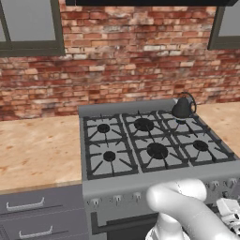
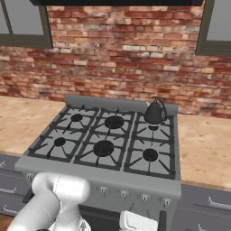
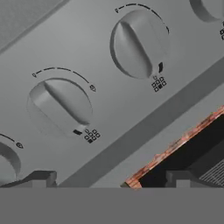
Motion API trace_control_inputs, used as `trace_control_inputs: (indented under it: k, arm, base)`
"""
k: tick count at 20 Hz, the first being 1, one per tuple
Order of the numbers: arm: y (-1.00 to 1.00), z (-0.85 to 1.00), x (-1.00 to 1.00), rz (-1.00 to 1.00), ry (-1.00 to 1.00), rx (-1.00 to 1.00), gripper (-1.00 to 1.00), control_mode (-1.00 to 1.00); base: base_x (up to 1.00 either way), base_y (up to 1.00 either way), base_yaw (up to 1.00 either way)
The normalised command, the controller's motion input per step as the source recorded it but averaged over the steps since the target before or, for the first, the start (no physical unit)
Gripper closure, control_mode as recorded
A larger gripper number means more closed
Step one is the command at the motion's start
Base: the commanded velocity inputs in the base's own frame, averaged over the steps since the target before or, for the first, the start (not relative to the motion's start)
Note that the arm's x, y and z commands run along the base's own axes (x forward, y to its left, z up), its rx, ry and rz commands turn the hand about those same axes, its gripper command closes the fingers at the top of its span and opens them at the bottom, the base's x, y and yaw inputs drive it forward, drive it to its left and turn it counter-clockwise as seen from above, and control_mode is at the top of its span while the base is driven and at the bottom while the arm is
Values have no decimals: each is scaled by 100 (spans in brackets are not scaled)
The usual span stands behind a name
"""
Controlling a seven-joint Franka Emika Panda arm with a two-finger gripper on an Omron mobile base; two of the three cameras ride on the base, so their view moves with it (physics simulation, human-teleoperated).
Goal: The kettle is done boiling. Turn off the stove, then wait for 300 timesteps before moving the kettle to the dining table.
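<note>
The small dark kettle [image 1: 183, 108] [image 2: 154, 113] stands upright on the back right burner of the grey stove [image 1: 140, 182] [image 2: 97, 173]. My arm reaches low in front of the stove's knob row. In the hand view my gripper [image 3: 109, 181] is open, its two dark fingertips [image 3: 41, 179] wide apart, close before the front panel. Two grey knobs face it: one knob [image 3: 61, 107] at left and another knob [image 3: 138, 43] above right, both with their bars slanted. Nothing is between the fingers. The dining table is out of view.
Light wood counters [image 1: 37, 150] [image 2: 205, 151] flank the stove, with grey drawers [image 1: 37, 211] below. A red brick wall [image 1: 122, 61] with dark-framed windows rises behind. More knobs [image 3: 210, 8] sit at the panel's edges, and a dark oven opening [image 3: 192, 153] lies under it.
</note>
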Motion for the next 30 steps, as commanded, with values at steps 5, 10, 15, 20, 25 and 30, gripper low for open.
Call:
trace_control_inputs:
  k: [5, 10, 15, 20, 25, 30]
  arm:
    - [0, 42, -31, -1, -12, -8, -100, -100]
    - [0, 46, -30, 0, -13, -10, -100, -100]
    - [0, 45, -31, 0, -13, -10, -100, -100]
    - [0, 49, -27, 0, -14, -10, -100, -100]
    - [0, 46, -25, 0, -15, -10, -100, -100]
    - [3, 45, -17, 0, -12, -12, -100, -100]
  base:
    - [0, 0, 0]
    - [0, 0, 0]
    - [0, 0, 0]
    - [0, 0, 0]
    - [0, 0, 0]
    - [0, 0, 0]
